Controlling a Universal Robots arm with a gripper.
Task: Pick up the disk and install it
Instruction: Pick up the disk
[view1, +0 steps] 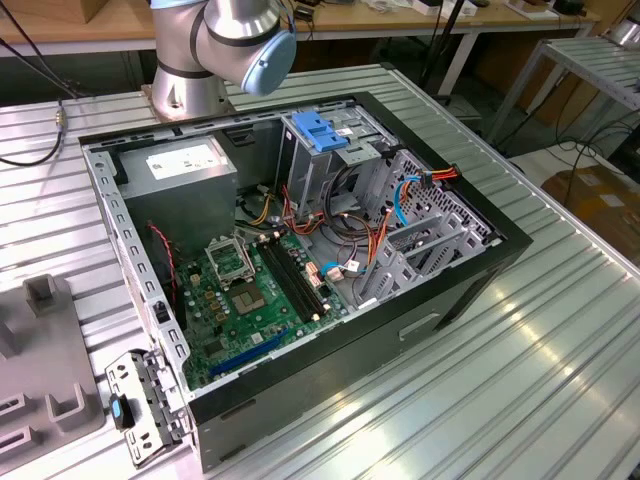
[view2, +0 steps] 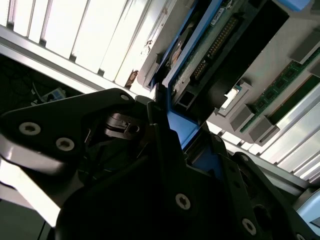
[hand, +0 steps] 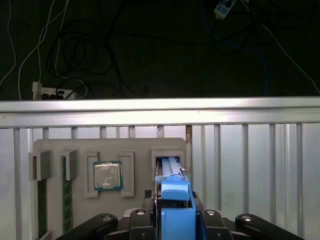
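While the disk (hand: 172, 200) stands on edge, its far end appears to sit in a slot of the grey tray (hand: 135, 150). The gripper (hand: 174, 222) is clamped across its blue-railed near edge, with no gap showing on either side. Beside that slot the tray holds a processor chip (hand: 107, 175) and memory sticks (hand: 65, 192). The open computer case (view1: 450, 290) lies mid-frame in the exterior view, with the tray at lower left. As I judge it, a hold on smooth plastic rail could slip, or a tilted lift could jam the disk against the slot walls.
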